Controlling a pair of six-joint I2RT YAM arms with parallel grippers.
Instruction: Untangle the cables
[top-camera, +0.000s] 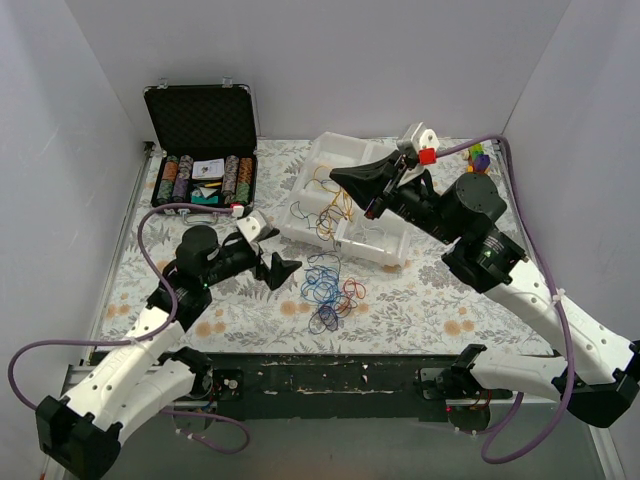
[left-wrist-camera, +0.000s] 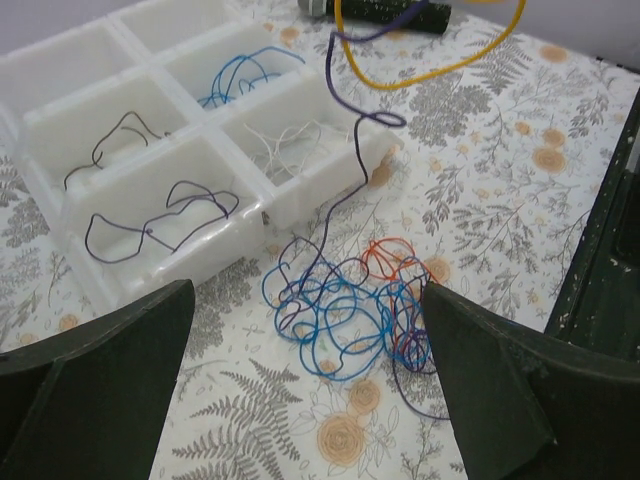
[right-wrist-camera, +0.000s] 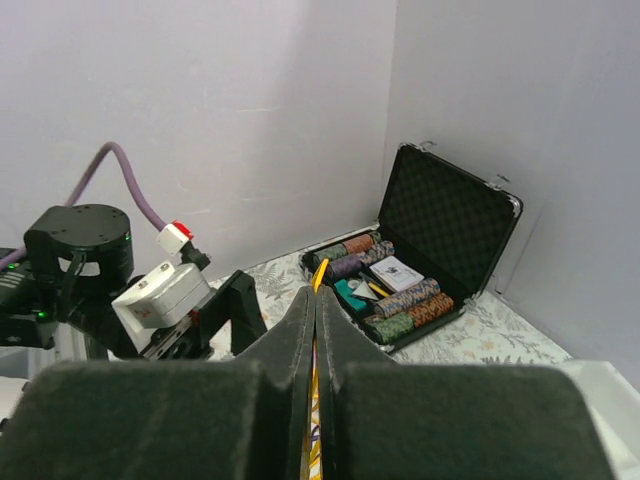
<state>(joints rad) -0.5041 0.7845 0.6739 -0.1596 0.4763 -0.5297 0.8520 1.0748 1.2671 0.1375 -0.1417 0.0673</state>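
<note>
The cables lie as a tangle (top-camera: 328, 288) of blue, orange and purple loops on the flowered table, in front of the white tray (top-camera: 300, 232). My left gripper (top-camera: 279, 271) hovers just left of the tangle, open. In its wrist view the tangle (left-wrist-camera: 345, 310) lies between and beyond the two fingers (left-wrist-camera: 100, 390). My right gripper (top-camera: 337, 179) is raised over the tray, shut on a yellow cable (right-wrist-camera: 318, 276). The yellow loop (left-wrist-camera: 440, 68) hangs below it, and a purple cable (left-wrist-camera: 347, 170) trails from it down into the tangle.
The white tray (left-wrist-camera: 70, 205) has several compartments holding sorted dark purple, blue and white cables. An open black case (top-camera: 203, 150) of poker chips stands at the back left. Small colourful objects (top-camera: 480, 157) sit at the back right. White walls enclose the table.
</note>
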